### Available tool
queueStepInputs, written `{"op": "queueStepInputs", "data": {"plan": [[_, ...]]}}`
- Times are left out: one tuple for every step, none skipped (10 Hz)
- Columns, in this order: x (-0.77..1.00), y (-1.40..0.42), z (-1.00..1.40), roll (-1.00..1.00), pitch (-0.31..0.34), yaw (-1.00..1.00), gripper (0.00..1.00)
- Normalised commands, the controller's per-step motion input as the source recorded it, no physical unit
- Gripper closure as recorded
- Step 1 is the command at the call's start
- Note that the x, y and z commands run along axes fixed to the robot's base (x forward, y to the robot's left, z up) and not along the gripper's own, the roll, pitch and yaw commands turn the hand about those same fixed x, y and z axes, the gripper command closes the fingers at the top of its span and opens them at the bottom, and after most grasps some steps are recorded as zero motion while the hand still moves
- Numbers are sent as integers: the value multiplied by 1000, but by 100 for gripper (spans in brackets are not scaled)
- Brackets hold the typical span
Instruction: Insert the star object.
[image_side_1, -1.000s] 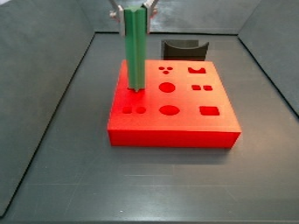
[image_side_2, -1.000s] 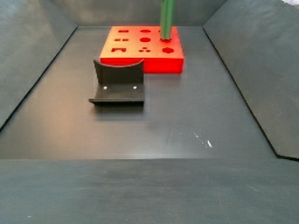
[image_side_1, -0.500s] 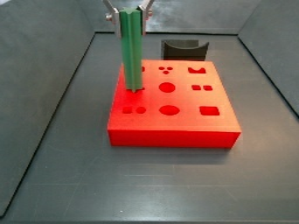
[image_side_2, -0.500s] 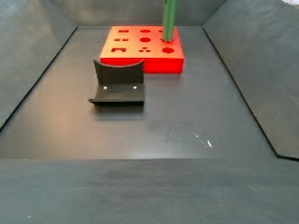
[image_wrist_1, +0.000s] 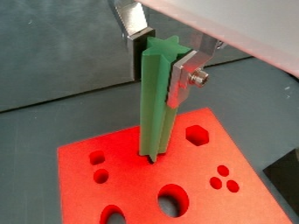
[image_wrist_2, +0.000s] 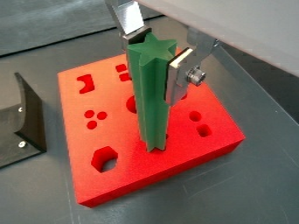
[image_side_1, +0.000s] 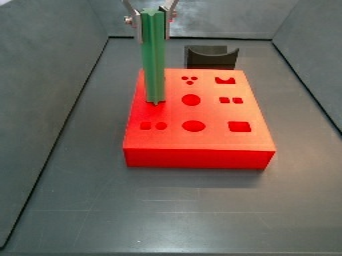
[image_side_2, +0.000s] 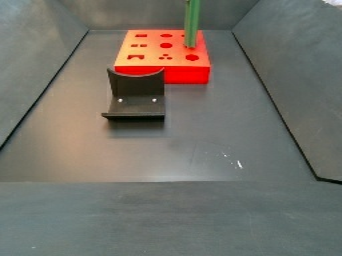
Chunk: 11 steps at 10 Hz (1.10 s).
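The star object (image_wrist_1: 156, 101) is a long green ridged rod. It stands upright with its lower end on the top face of the red block (image_side_1: 198, 128), at a hole near the block's edge; it shows in both side views (image_side_1: 152, 58) (image_side_2: 191, 22) and in both wrist views (image_wrist_2: 151, 92). My gripper (image_wrist_1: 152, 48) (image_wrist_2: 138, 52) is shut on the rod's upper end, a silver finger on each side. In a side view only the fingertips (image_side_1: 136, 16) show at the frame's edge.
The red block (image_side_2: 166, 55) has several shaped holes: round, square, hexagonal. A small black curved block (image_side_1: 211, 54) sits behind it. The dark fixture (image_side_2: 135, 94) stands on the floor beside the block. Grey walls slope up around the floor.
The rod and gripper have shifted very slightly sideways over the block; otherwise nothing has moved.
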Motion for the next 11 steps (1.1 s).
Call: {"op": "queueStepInputs", "data": {"plan": [[-97, -66, -66, 0, -40, 0, 100], [-183, -154, -11, 0, -66, -34, 100], [-94, -194, -34, 0, -69, -100, 100], [-37, -97, -123, 0, -80, -169, 100], [0, 0, -194, 0, -64, -177, 100], [106, -46, -114, 0, -30, -269, 100], [171, -74, -74, 0, -10, -326, 100], [160, -40, -69, 0, -17, -323, 100], [149, 0, -66, 0, -11, -306, 100], [0, 0, -31, 0, 0, -140, 100], [0, 0, 0, 26, 0, -17, 100]]}}
